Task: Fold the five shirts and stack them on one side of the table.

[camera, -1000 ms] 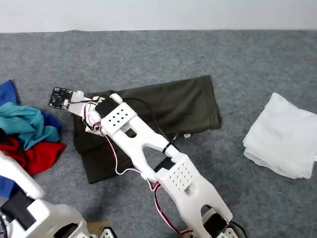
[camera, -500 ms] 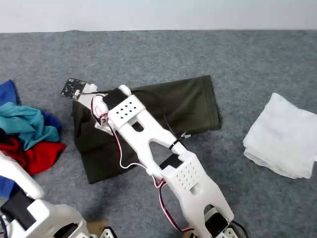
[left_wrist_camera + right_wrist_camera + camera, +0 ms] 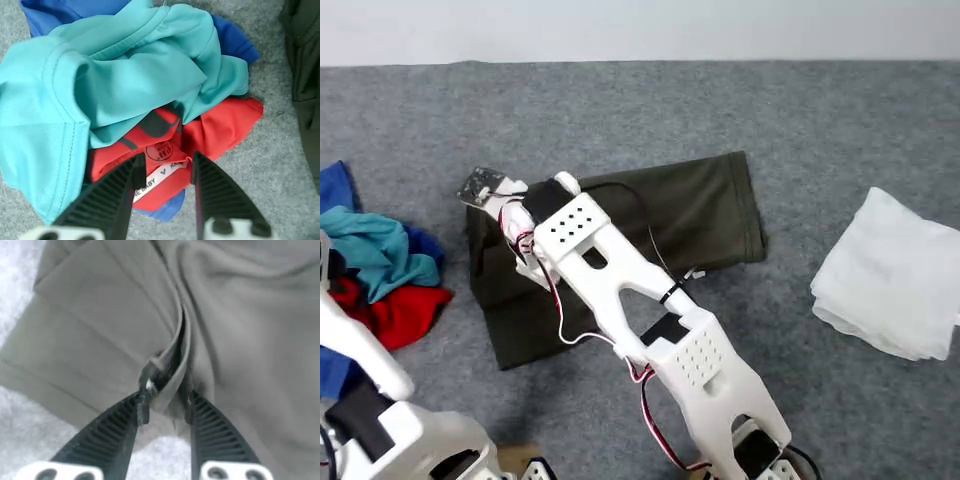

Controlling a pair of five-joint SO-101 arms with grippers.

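Note:
An olive shirt [image 3: 690,215] lies spread in the middle of the grey table. My right arm [image 3: 620,290] stretches over its left part. My right gripper [image 3: 165,402] is part open around a raised fold of the olive shirt [image 3: 240,315] near that edge. At the left edge lies a loose pile: a teal shirt [image 3: 375,245], a red shirt [image 3: 395,310] and a blue shirt [image 3: 335,185]. My left gripper [image 3: 165,160] hangs open just above the red shirt [image 3: 220,125], beside the teal shirt [image 3: 125,65]. A folded white shirt [image 3: 890,275] rests at the right.
The grey carpet-like table top [image 3: 620,110] is bare along the back and between the olive and white shirts. Both arm bases stand at the front edge, the left arm [image 3: 360,355] at the lower left.
My right arm has swung to the right and a little toward the front, and the olive shirt's left edge has bunched up with it. The left arm has edged in at the left.

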